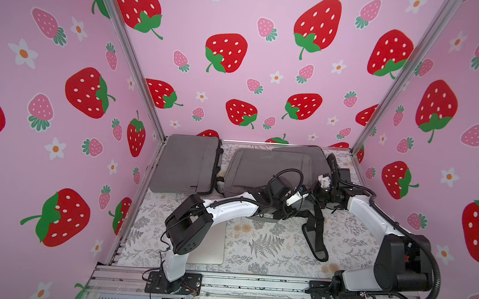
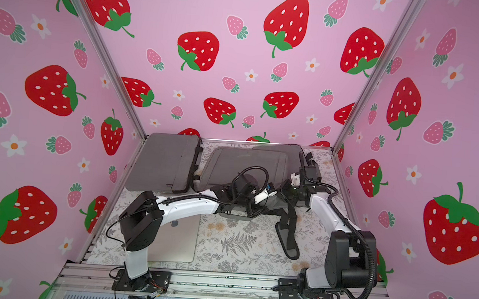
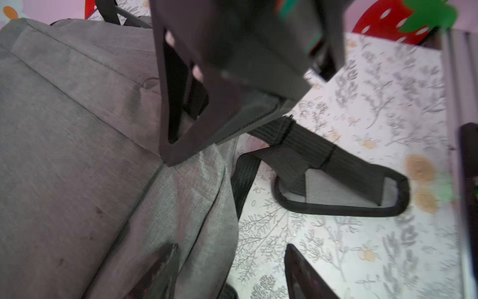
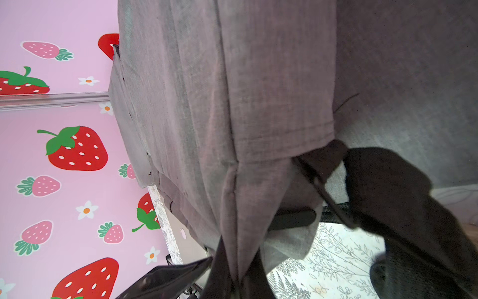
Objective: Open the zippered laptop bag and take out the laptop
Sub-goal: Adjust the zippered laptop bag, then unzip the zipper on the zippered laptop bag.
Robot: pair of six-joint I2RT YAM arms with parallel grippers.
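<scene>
**Laptop on the table, both grippers at the bag's near edge**

Closest to me, a flat silver laptop (image 2: 180,238) lies by the near left corner of the floral-clothed table (image 1: 254,243). It is partly under the left arm's elbow and outside any bag. From the left gripper (image 3: 231,244) it lies back toward the near edge, and the left arm is plainly the nearer one. Further in, a black webbing shoulder strap (image 1: 315,242) trails toward the near right. At mid-table the left gripper's jaws stand apart, straddling the hem of a grey fabric laptop bag (image 1: 265,169) without clamping it. Just beside it the right gripper (image 3: 169,155) is pinched together, on a fold at the bag's near right corner as far as I can judge. The bag's long axis runs across the table, left to right. Whether its zip is undone, or anything is inside, I cannot tell. A second grey fabric bag (image 1: 185,163) lies at the far left corner, its contents hidden
</scene>
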